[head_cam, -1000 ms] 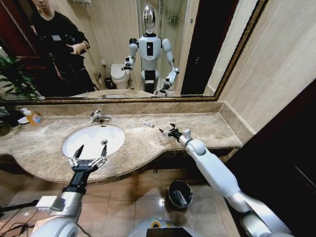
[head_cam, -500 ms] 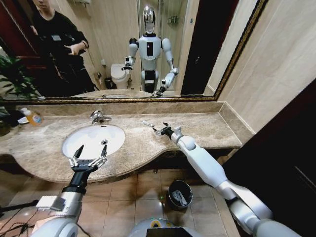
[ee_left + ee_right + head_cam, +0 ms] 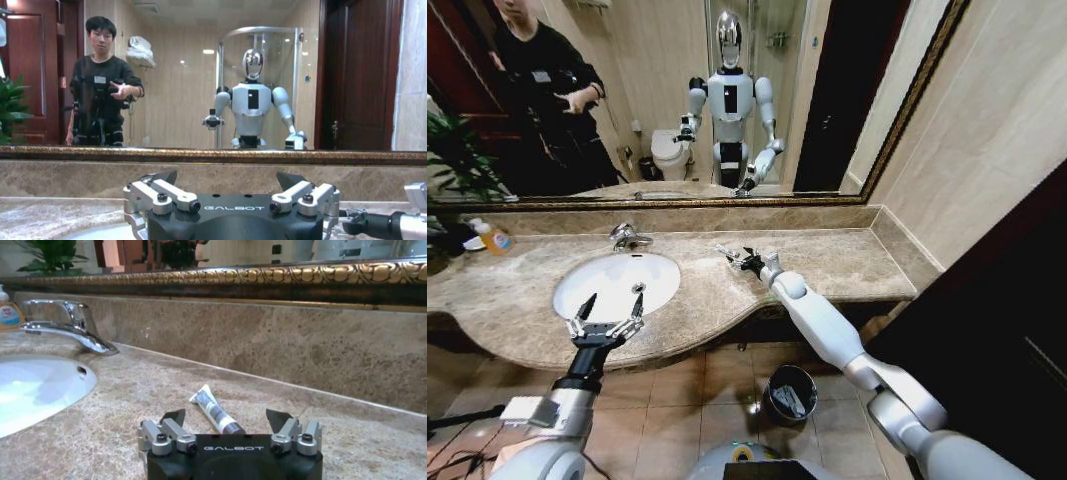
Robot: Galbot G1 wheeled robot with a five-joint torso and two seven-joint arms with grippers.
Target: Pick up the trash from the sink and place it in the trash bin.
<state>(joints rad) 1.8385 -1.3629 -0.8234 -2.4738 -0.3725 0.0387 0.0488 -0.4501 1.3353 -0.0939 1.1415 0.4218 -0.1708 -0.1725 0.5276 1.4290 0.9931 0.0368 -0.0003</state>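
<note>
Right arm: stretched long from the shoulder at 5 o'clock of the head view up toward the surface's middle, elbow low over the floor, forearm rising to the wrist at the back half of the surface.
Right gripper [image 3: 735,258]: low over the beige marble surface [image 3: 847,260], at 3 o'clock of the sink; pointed toward the mirror wall.
Right fingers [image 3: 173,417]: spread apart, nothing between them; the tube lies in line with the gap, just ahead of the tips. Contact cannot be told.
Trash: one white-blue tube [image 3: 213,410] lies flat on the surface, dark cap end nearest the gripper, flat crimped end pointing away toward the backsplash. In the head view the tube [image 3: 725,250] sits at 10 o'clock of the right gripper, outside the basin.
Sink [image 3: 616,283]: white oval basin, chrome faucet [image 3: 627,236] at its 12 o'clock.
Left arm: bent up from 7 o'clock of the head view, forearm vertical, wrist level.
Left gripper [image 3: 606,317]: held over the sink's front rim at 6 o'clock of the basin.
Left fingers [image 3: 586,306]: spread wide, released, tips up toward the mirror.
Trash bin [image 3: 790,393]: on the tiled floor below the surface's front edge, at 6 o'clock of the right gripper; something pale lies inside, kind unclear.
Orange-yellow bottle [image 3: 491,237]: upright at the surface's far left, 10 o'clock of the sink.
</note>
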